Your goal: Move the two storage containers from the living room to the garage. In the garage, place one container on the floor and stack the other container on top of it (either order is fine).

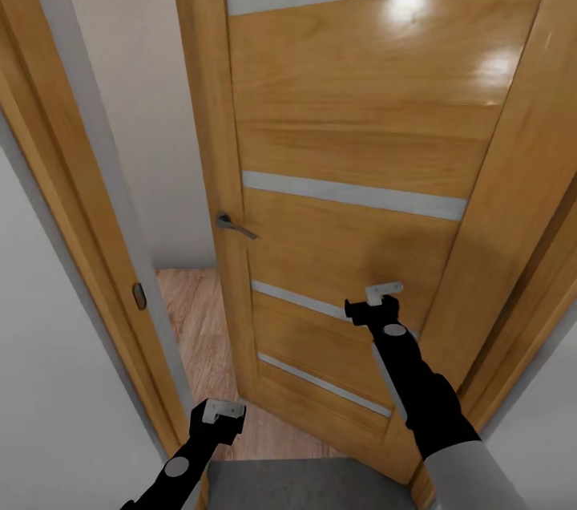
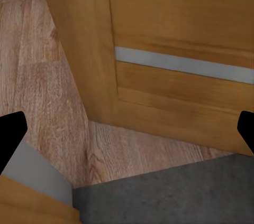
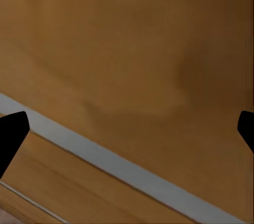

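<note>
Two floors, wood planks (image 2: 47,86) and seemingly concrete (image 2: 174,192), by door (image 1: 353,133)

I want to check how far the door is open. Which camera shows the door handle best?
The head view: the grey lever door handle shows whole on the wooden door, beside the gap onto wood-plank floor. The left wrist view gives the door's bottom corner with a grey strip; the right wrist view gives a close stretch of panel.
</note>
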You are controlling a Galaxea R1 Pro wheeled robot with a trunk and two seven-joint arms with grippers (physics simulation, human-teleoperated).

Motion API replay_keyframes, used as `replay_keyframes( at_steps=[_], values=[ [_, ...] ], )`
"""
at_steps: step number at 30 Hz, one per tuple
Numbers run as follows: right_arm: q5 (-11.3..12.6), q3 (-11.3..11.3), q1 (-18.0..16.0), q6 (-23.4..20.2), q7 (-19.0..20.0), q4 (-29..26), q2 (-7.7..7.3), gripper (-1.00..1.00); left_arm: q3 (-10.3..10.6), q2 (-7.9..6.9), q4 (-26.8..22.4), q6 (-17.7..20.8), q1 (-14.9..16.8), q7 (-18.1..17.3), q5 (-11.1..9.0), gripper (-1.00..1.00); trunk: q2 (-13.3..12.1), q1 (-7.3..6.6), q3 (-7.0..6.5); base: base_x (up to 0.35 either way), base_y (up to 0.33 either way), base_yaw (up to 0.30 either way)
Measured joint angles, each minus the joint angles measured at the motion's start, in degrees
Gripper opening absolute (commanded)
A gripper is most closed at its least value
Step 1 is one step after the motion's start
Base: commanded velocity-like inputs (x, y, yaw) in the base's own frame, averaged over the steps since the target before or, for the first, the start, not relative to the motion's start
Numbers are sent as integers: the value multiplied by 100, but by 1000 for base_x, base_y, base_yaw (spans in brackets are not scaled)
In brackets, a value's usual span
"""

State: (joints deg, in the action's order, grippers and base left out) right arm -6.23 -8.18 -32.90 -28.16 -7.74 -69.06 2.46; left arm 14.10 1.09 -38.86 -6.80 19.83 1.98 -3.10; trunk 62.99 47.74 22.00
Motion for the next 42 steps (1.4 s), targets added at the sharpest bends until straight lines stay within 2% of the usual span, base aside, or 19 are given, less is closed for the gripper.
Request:
replay_keyframes(
  at_steps=[4,7,11,17,21,24,28,31,42],
  values=[
    [-18,-101,3,8,-330,2,-4,100,2,1,4,-3,0,0,0,100,0,0,0,0,0,0],
    [-72,-160,2,-1,-433,2,-7,100,1,0,4,1,-1,0,0,100,0,-7,1,76,0,0],
    [-22,-176,63,16,-509,8,-19,100,2,-2,11,1,0,-8,16,100,0,-49,1,166,0,0],
    [-35,-26,1,10,-531,5,-22,100,3,0,16,-26,2,-8,10,100,0,0,-1,58,0,0],
    [-66,-32,1,2,-527,7,-29,100,2,0,15,-39,0,-8,9,100,1,-1,0,25,0,0],
    [8,20,8,8,-505,12,-34,100,2,-1,16,-39,1,-12,15,100,0,-24,1,118,15,0],
    [-135,46,9,-20,-530,9,-34,100,1,-1,14,-42,-1,-14,18,100,0,-8,1,76,11,0],
    [-142,38,6,-12,-527,4,-35,100,2,0,15,-52,-1,-15,17,100,0,0,0,24,4,0],
    [-135,35,11,-1,-523,3,-41,100,2,0,15,-85,-1,-13,20,100,-1,2,-1,-175,1,0]
  ],
)
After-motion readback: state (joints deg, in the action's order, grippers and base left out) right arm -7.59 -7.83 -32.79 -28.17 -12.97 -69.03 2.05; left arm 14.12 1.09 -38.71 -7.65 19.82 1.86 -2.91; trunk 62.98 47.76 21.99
